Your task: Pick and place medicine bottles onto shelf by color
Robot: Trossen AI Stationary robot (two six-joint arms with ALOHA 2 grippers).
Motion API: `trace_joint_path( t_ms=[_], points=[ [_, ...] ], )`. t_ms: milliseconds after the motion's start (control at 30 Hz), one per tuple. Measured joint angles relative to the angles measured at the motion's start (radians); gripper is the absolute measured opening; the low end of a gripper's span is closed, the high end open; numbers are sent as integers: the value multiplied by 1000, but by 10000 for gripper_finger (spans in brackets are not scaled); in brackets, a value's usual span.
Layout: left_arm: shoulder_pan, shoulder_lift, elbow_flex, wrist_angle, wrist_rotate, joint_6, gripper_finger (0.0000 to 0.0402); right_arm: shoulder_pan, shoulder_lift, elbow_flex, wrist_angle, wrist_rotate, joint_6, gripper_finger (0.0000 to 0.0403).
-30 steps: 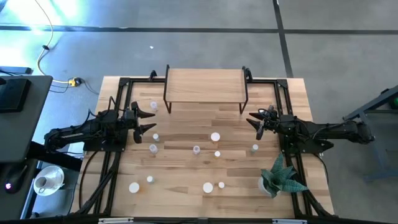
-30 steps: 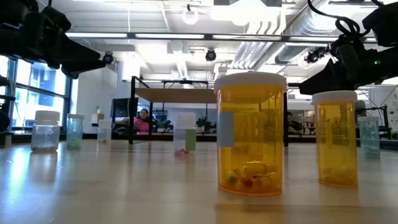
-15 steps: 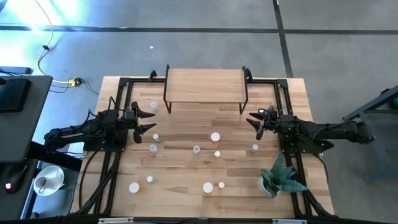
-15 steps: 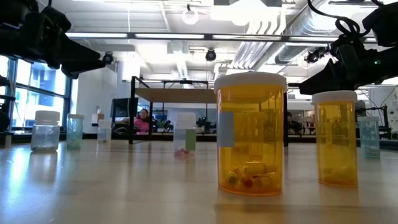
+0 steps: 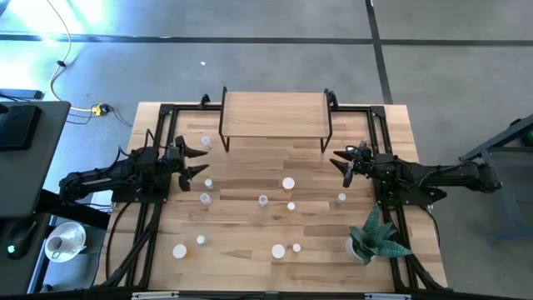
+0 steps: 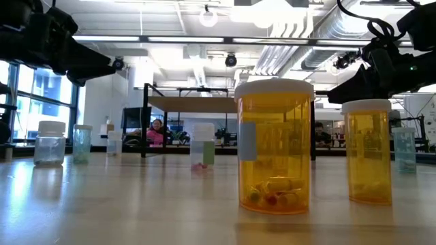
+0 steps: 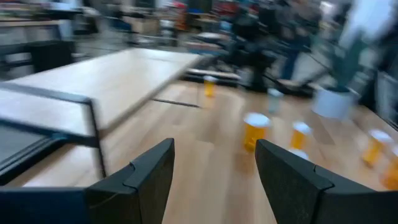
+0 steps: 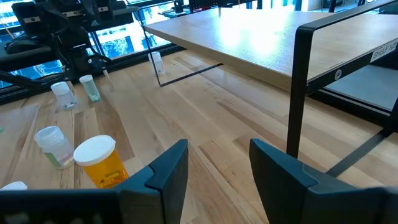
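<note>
Several medicine bottles with white caps stand upright on their bases, scattered over the wooden table, among them one near the middle and one by the left arm. In the low view two orange bottles stand closest. The shelf stands on black legs at the far edge, its top bare. My left gripper hovers open at the table's left side, pointing level toward the middle. My right gripper hovers open at the right side, facing it. Neither has anything between its fingers.
A potted plant stands at the near right corner. Black frame rails run along both sides of the table. A white cup sits off the table at the left. A person shows far behind the shelf.
</note>
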Motion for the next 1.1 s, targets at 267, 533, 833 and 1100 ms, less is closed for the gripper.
trace_joint_path(
  t_ms=[267, 533, 833, 1100],
  points=[
    [1, 0, 0, 7, -218, -47, 213, 0, 0, 0, 0, 0, 0, 162],
    [0, 0, 0, 7, -222, -47, 213, 0, 0, 0, 0, 0, 0, 162],
    [0, 0, 0, 7, -221, -47, 213, 0, 0, 0, 0, 0, 0, 162],
    [1, 0, 0, 7, -221, -47, 213, 0, 0, 0, 0, 0, 0, 162]
  ],
)
